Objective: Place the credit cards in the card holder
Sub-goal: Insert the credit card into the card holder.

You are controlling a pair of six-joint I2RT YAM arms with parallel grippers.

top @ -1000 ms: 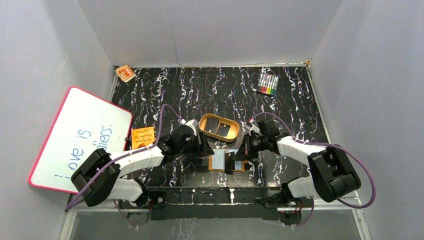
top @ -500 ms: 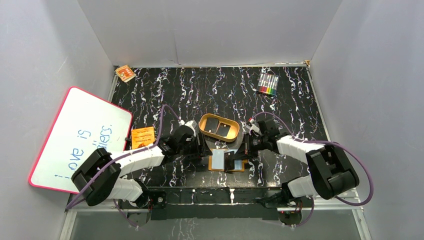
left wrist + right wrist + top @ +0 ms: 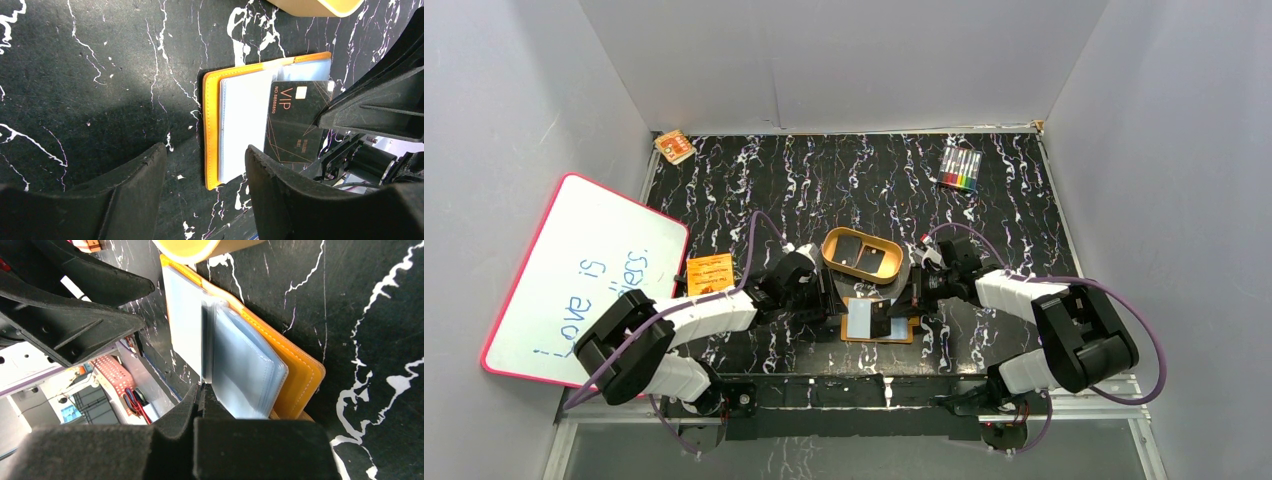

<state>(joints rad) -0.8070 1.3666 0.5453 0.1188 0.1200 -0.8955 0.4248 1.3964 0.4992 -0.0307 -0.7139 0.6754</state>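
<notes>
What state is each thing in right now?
Card holder: open flat.
VIP card: held over the open holder.
Tray: two black cards inside.
Left gripper: open, empty.
Right gripper: shut on VIP card.
Whiteboard: written on.

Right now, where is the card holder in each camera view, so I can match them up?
Top external: card holder low centre, just below the tray.
Left wrist: card holder at centre, open, black VIP card over its right half.
Right wrist: card holder at centre, sleeves fanned out.
Shared landmark: tan oval tray, just beyond the holder.
</notes>
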